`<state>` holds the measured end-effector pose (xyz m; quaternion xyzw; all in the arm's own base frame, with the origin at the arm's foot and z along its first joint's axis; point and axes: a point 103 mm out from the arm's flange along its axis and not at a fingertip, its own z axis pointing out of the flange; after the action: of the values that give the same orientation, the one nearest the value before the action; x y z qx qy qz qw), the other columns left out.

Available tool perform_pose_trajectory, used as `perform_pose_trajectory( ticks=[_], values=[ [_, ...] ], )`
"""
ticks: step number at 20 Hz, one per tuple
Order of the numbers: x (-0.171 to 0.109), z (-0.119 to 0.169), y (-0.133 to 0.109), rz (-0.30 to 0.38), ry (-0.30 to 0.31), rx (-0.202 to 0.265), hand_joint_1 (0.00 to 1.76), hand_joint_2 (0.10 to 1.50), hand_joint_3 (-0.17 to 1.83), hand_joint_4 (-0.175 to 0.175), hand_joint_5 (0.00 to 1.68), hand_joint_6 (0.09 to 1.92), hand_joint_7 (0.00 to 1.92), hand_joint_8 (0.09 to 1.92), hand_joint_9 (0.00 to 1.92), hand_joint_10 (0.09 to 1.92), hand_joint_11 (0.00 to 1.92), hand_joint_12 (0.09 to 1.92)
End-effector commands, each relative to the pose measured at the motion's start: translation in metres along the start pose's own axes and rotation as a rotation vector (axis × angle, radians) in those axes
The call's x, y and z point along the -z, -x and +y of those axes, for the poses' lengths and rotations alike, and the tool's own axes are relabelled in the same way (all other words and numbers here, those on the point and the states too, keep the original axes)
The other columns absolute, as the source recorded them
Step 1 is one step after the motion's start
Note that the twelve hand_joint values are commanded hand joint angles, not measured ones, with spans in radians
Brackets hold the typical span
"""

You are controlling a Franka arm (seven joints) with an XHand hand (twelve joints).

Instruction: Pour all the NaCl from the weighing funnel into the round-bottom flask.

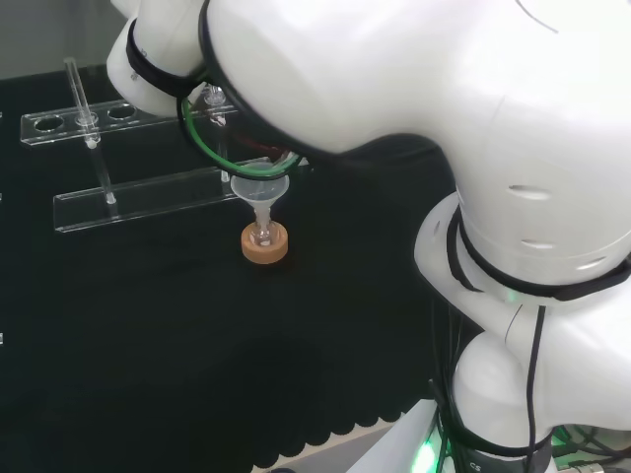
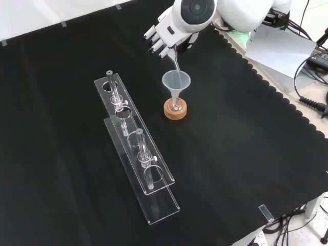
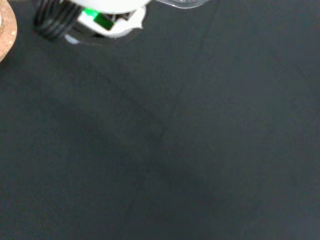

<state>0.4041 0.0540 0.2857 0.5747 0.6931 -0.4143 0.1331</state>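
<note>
In the front view the black and white hand (image 2: 165,36) hangs just above a clear glass funnel (image 2: 177,82). Its fingers (image 2: 156,45) are curled round the thin clear weighing funnel (image 2: 175,61), which slants down with its tip inside the glass funnel's mouth. The glass funnel stands in the neck of a small round-bottom flask (image 2: 175,105) on a cork ring (image 2: 175,111). In the head view the glass funnel (image 1: 261,189), flask (image 1: 262,235) and cork ring (image 1: 264,246) sit mid-cloth, below the arm's white link. An edge of the cork ring (image 3: 5,30) shows in the wrist view.
A clear two-tier plastic rack (image 2: 134,148) with glass tubes stands left of the flask in the front view, and farther off in the head view (image 1: 148,197). The cloth's scalloped edge (image 2: 266,87) runs at the right in the front view. The arm's base (image 3: 102,17) shows in the wrist view.
</note>
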Motion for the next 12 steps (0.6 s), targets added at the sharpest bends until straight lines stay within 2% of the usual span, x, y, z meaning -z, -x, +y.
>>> perform_pose_trajectory(
  ticks=[1,12],
  values=[
    [0.0033,0.0047,-0.0102,-0.046,-0.006,0.017,1.08,0.70,0.72,0.175,1.12,0.97,0.64,0.60,0.95,0.38,0.65,1.18],
    [0.0063,0.0088,-0.0129,-0.094,-0.010,0.017,1.08,0.70,0.72,0.175,1.12,0.97,0.64,0.60,0.95,0.37,0.64,1.18]
  ],
)
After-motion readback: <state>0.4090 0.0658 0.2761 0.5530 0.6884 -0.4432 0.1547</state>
